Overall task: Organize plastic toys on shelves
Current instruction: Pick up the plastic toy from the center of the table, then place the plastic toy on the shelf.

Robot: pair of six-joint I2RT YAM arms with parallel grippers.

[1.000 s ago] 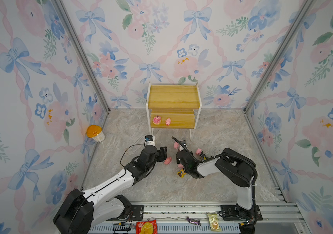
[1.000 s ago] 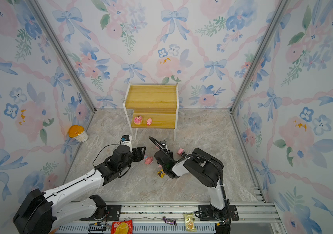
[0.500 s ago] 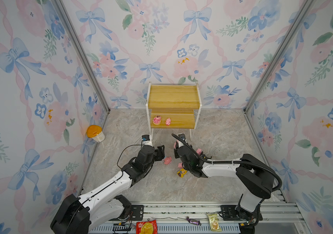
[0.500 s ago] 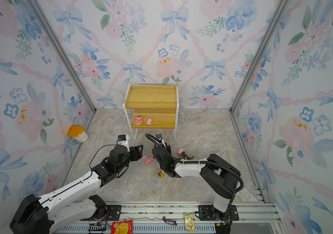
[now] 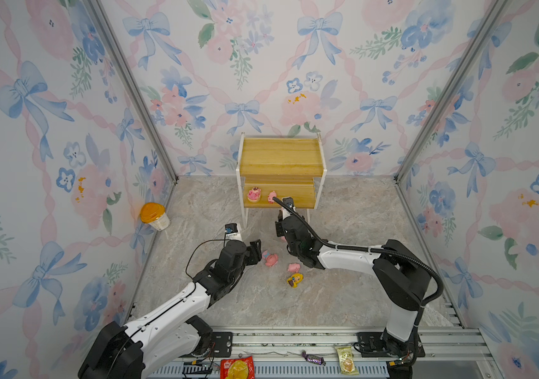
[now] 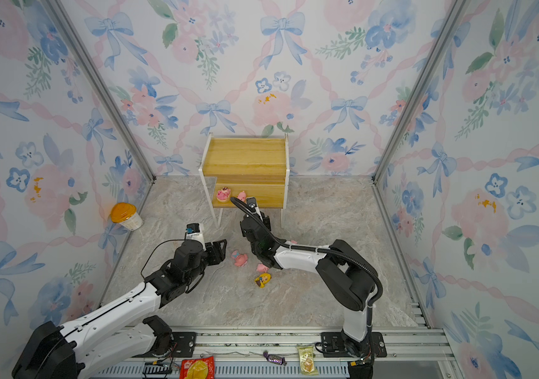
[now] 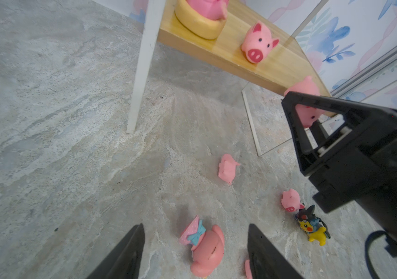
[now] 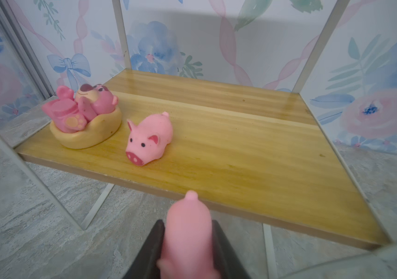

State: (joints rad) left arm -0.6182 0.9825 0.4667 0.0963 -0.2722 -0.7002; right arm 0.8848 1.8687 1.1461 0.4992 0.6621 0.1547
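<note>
The shelves stand at the back wall. On the lower board sit a pink figure on a round base and a small pink pig. My right gripper is shut on another pink pig, just in front of that board's edge; in a top view it is the right gripper. My left gripper is open, well above the floor, with the pink blue-hatted figure lying on the floor beyond its fingertips, untouched. A pig on its side, a small pig and a black-and-yellow creature lie on the floor.
An orange-lidded cup stands by the left wall. Snack packets and a wrapped candy lie on the front rail. The patterned walls close in three sides. The shelf's white legs stand near both grippers.
My right arm has stretched toward the shelves, carrying its pig from above the floor toys up to the lower board's front edge. The left gripper has barely shifted.
</note>
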